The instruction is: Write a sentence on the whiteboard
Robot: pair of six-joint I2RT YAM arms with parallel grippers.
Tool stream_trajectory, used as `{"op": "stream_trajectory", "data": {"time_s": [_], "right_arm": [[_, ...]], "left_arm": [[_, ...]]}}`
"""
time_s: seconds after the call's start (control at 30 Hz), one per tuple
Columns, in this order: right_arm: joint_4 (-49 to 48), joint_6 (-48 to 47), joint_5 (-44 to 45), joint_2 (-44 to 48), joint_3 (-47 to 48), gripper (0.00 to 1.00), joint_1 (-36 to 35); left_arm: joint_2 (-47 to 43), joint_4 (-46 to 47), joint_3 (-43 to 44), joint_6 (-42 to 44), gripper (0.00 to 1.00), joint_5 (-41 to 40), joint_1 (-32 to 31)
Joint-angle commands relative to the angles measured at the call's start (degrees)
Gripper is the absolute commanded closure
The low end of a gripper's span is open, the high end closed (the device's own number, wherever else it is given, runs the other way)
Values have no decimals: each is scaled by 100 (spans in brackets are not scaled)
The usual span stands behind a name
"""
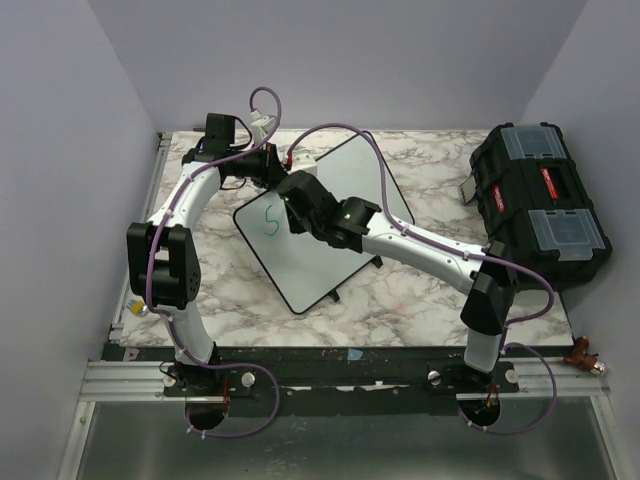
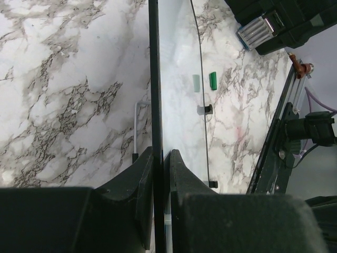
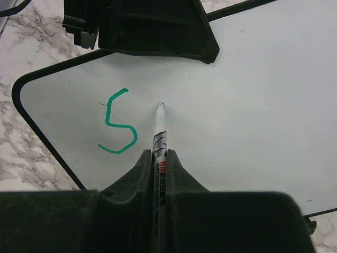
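The whiteboard [image 1: 300,270] lies tilted on the marble table; it also shows in the right wrist view [image 3: 253,105]. One green letter "S" [image 3: 118,124] of the sentence is on it, also seen from above [image 1: 270,220]. My right gripper [image 3: 159,158] is shut on a white marker [image 3: 159,134], whose green tip touches the board just right of the "S". My left gripper [image 2: 160,158] is shut on the board's black frame edge [image 2: 154,79] partway along its far left side. The right gripper shows over the board in the top view [image 1: 298,205].
A black toolbox [image 1: 540,205] stands at the right side of the table. A green marker cap [image 2: 213,80] lies on the marble beyond the board. The left gripper's body [image 3: 152,31] sits close above the "S" in the right wrist view.
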State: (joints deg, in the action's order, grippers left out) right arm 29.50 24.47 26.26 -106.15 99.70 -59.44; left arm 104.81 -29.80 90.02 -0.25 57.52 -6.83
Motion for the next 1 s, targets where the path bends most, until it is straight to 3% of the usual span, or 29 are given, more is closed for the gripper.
{"op": "stream_trajectory", "data": {"time_s": [0.0,0.5,0.97], "right_arm": [[-180,-65,-237,-103,136,99,20],[-331,-134,-373,-106,-59,99,18],[-245,220,-610,328,-875,99,20]], "left_arm": [[57,-11,132,541,100,81,-90],[-65,150,59,385,100,7,-61],[-40,115,93,394,100,44,-55]]}}
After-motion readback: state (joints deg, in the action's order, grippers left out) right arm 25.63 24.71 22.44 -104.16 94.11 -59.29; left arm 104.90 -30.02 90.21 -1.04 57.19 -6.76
